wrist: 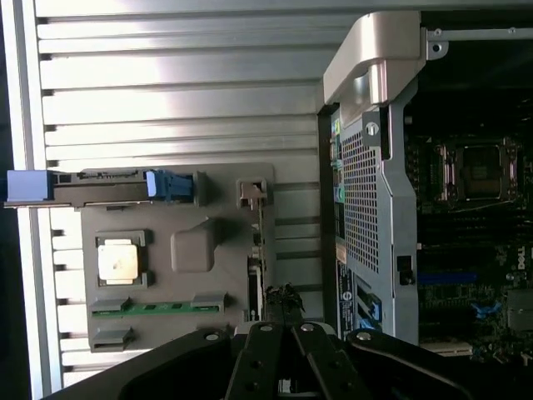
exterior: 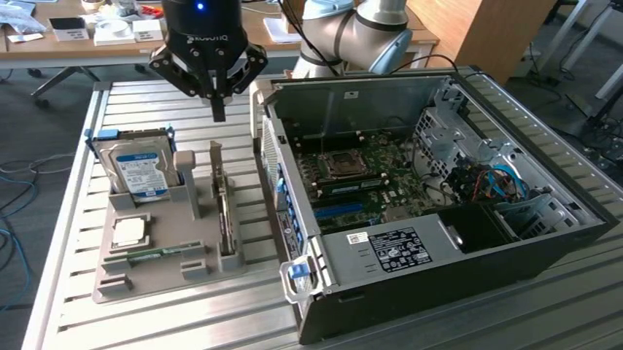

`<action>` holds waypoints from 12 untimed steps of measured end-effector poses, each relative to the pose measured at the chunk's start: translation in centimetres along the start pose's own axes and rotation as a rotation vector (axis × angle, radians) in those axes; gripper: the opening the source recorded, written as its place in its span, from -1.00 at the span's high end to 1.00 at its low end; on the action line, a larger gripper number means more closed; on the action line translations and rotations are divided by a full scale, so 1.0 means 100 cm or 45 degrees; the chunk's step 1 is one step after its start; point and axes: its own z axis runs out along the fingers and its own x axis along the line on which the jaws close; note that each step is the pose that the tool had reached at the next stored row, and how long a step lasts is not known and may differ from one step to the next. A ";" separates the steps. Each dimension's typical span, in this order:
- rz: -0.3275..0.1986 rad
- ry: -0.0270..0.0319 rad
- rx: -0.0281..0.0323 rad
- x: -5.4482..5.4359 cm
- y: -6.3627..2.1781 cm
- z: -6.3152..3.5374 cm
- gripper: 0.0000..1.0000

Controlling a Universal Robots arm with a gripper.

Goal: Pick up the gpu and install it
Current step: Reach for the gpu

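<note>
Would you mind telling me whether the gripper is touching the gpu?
Apart: the exterior view shows the gripper hanging above the gpu, with a plain gap between its fingertips and the card's upper edge.

High exterior view looks obliquely down; wrist view straight down; both share tray (exterior: 160, 277) (wrist: 166, 283).

The gpu (exterior: 225, 219) stands on edge in the holder (exterior: 165, 273), between the hard drive (exterior: 141, 171) and the computer case (exterior: 438, 288)
</note>
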 end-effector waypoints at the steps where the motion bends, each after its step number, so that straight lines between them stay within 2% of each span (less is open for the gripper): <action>1: 0.000 0.0002 0.0001 0.000 -0.0017 -0.0001 0.79; 5: 0.000 0.0001 0.0000 0.000 -0.0064 -0.0003 0.79; 12: 0.000 0.0001 0.0001 0.000 -0.0083 -0.0004 0.79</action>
